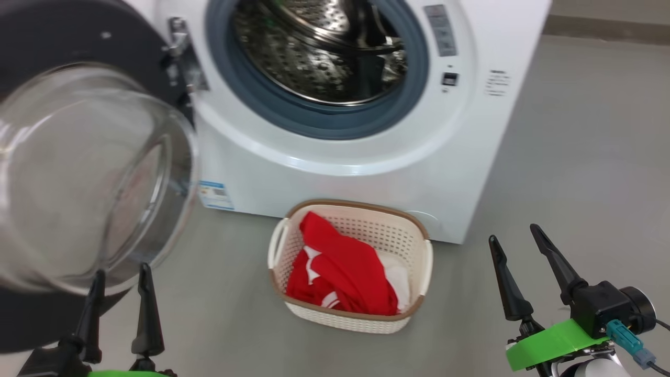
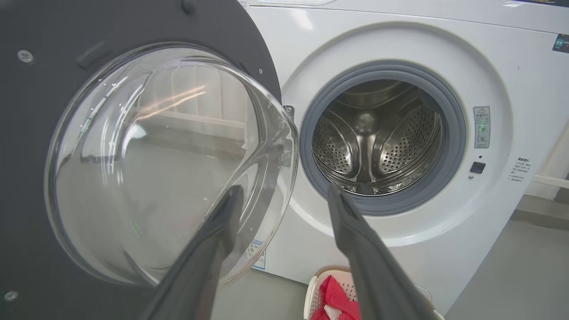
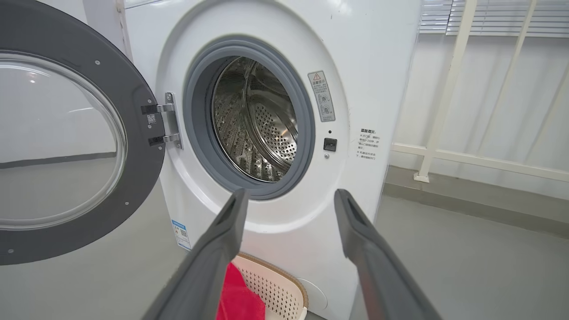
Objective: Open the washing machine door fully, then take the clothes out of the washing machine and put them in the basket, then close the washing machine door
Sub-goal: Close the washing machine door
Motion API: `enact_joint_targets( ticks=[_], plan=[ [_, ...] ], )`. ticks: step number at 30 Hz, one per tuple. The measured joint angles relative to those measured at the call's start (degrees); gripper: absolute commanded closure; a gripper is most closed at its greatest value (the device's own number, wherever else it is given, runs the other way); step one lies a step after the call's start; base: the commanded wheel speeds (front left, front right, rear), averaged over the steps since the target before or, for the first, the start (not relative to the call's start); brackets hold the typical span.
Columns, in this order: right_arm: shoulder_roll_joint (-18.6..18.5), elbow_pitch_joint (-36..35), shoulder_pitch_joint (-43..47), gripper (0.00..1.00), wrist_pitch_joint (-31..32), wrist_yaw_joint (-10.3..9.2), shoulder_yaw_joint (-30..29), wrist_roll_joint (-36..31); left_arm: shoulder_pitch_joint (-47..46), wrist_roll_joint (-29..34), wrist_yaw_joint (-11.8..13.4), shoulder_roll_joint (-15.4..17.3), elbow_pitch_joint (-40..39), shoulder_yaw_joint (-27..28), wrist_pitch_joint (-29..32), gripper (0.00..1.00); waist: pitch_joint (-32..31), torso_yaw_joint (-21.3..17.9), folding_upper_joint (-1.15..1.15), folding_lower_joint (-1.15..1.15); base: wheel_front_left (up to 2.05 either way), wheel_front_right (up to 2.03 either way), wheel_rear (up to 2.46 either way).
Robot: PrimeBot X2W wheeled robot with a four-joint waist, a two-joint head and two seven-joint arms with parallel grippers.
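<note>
The open washing machine door (image 1: 78, 173) is found just ahead of the left gripper (image 1: 122, 269), held spread and empty.

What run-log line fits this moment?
black-rimmed round glass door open | steel drum: no clothes visible | red clothes in cream perforated basket | left gripper open | right gripper open

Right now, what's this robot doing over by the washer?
It is reaching for the open door. The washing machine door stands swung wide open, and the drum of the washing machine looks empty. The red and white clothes lie in the basket on the floor in front of it. The left gripper and the right gripper are both open and hold nothing, the left one near the door. Closing the door is what remains.
</note>
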Motion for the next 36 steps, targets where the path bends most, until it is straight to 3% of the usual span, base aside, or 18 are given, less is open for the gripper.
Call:
enact_joint_targets(
  ticks=[16,28,29,30,36],
  plan=[
    [0.0,0.0,0.0,0.0,0.0,0.0,3.6,0.2,3.4,0.1,1.8,0.4,-3.3,-1.2,4.0,0.0,-3.1,11.2,0.0,0.0,0.0,0.0,0.0],
    [0.0,0.3,0.0,0.0,0.0,0.0,4.9,0.3,4.3,1.0,3.6,1.0,-3.9,-0.3,4.5,0.0,-4.4,13.8,0.0,0.0,0.0,0.0,0.0],
    [0.0,0.4,0.0,0.0,0.0,0.0,5.1,0.3,4.3,1.2,3.7,1.2,-3.9,-0.2,4.5,0.8,-4.4,13.7,0.0,0.0,0.0,0.0,0.0],
    [0.0,0.5,0.1,0.0,0.0,0.0,5.2,0.3,4.3,1.4,3.9,1.3,-3.9,-0.2,4.5,1.0,-4.4,13.6,0.0,0.0,0.0,0.0,0.0],
    [0.0,0.8,0.1,0.0,0.0,0.0,5.3,0.3,3.3,2.1,5.8,2.6,-5.5,2.0,2.7,1.0,-4.0,13.0,0.0,0.0,0.0,0.0,0.0]
  ],
)
